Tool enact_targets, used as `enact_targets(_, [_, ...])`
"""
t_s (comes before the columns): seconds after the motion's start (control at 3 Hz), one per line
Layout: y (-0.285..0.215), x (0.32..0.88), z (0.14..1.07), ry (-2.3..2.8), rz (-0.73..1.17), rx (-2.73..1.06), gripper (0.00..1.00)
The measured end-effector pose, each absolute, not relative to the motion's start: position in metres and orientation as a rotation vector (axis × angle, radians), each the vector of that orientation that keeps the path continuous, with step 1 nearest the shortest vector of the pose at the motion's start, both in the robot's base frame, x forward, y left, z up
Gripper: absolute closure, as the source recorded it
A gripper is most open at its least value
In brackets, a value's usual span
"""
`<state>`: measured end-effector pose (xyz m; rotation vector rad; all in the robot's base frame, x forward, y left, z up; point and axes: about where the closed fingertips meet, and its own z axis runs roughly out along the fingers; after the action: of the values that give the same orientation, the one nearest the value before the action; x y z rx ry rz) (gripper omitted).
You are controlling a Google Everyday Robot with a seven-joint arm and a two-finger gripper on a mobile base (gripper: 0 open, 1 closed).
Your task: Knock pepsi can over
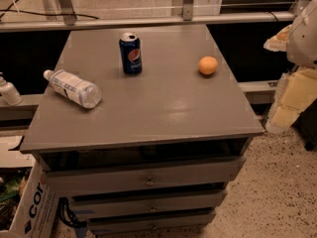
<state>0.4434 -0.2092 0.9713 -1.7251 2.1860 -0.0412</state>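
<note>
Camera view looks down on a grey drawer cabinet [163,113]. On its top the pepsi can [131,54] stands upright toward the back, left of centre. A clear water bottle [73,88] lies on its side near the left edge. An orange [208,65] sits to the can's right, well apart from it. The robot's arm [303,31] enters at the frame's right edge, beyond the cabinet's right side. The pale gripper [290,100] hangs below it, seemingly pointing downward and well apart from the can. The gripper is spread open.
</note>
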Motion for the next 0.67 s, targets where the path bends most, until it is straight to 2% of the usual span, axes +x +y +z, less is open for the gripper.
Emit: enact_targets(0.67, [-0.147, 0.507, 0.939, 1.956, 0.114, -1.724, 0.0])
